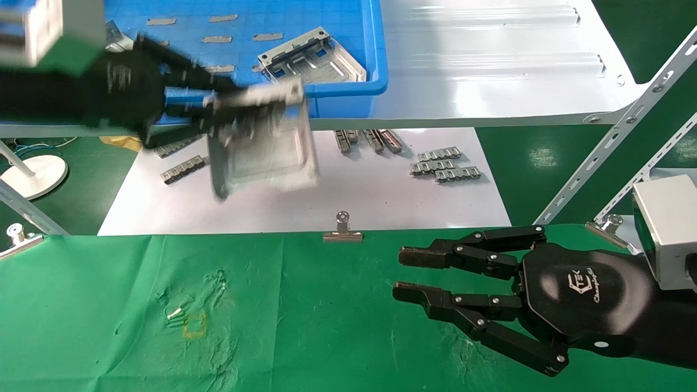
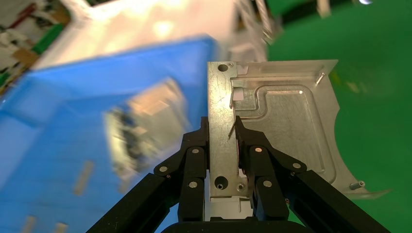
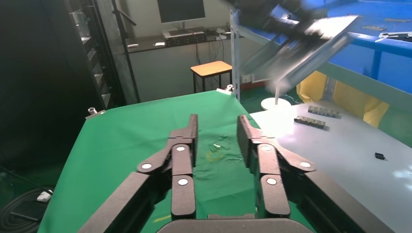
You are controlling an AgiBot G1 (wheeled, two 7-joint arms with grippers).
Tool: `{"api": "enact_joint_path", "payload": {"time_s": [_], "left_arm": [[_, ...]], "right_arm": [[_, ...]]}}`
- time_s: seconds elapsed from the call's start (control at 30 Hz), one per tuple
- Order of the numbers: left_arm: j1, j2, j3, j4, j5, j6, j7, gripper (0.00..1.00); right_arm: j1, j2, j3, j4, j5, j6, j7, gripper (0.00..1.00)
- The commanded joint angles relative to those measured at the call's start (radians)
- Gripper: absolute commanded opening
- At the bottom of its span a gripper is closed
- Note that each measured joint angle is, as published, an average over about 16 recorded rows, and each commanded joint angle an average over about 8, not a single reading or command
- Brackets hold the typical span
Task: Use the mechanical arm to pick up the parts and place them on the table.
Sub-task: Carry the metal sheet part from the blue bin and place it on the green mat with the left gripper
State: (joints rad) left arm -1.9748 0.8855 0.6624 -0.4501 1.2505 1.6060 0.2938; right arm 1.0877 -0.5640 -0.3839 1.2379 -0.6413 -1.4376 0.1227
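Observation:
My left gripper (image 1: pixel 215 111) is shut on the flange of a silver-grey bracket plate (image 1: pixel 267 149) and holds it in the air above the white sheet, in front of the blue bin. In the left wrist view the jaws (image 2: pixel 223 133) clamp the plate's (image 2: pixel 286 116) edge strip. A second bracket plate (image 1: pixel 313 57) lies in the blue bin (image 1: pixel 375 49). My right gripper (image 1: pixel 405 275) is open and empty, high over the green cloth table (image 1: pixel 299 326) at the right; its fingers (image 3: pixel 182 145) only slightly apart.
Small grey ridged strips (image 1: pixel 446 163) lie on the white sheet (image 1: pixel 354 201). A glossy white shelf (image 1: pixel 490 60) holds the bin. Binder clips (image 1: pixel 342 231) pin the cloth's far edge. A slanted metal frame (image 1: pixel 615 130) stands at the right. A yellow square mark (image 1: pixel 194 325) is on the cloth.

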Motion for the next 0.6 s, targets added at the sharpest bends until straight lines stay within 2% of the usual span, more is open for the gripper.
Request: {"api": "enact_joint_path", "payload": {"time_s": [0.03, 0.13, 0.27, 0.43, 0.6], "left_arm": [[0.054, -0.049, 0.043, -0.104, -0.039, 0.002, 0.022, 0.00], [0.101, -0.106, 0.131, -0.174, -0.044, -0.007, 0.046, 0.00], [0.130, -0.131, 0.228, -0.165, 0.008, -0.022, 0.108, 0.00], [0.159, -0.104, 0.300, -0.060, 0.083, -0.048, 0.208, 0.00], [0.178, -0.063, 0.315, 0.069, 0.098, -0.068, 0.274, 0.00]], "right_arm": [[0.000, 0.000, 0.000, 0.000, 0.000, 0.000, 0.000, 1.00], [0.000, 0.000, 0.000, 0.000, 0.000, 0.000, 0.000, 1.00], [0.000, 0.000, 0.000, 0.000, 0.000, 0.000, 0.000, 1.00], [0.000, 0.000, 0.000, 0.000, 0.000, 0.000, 0.000, 1.00], [0.000, 0.000, 0.000, 0.000, 0.000, 0.000, 0.000, 1.00]]}}
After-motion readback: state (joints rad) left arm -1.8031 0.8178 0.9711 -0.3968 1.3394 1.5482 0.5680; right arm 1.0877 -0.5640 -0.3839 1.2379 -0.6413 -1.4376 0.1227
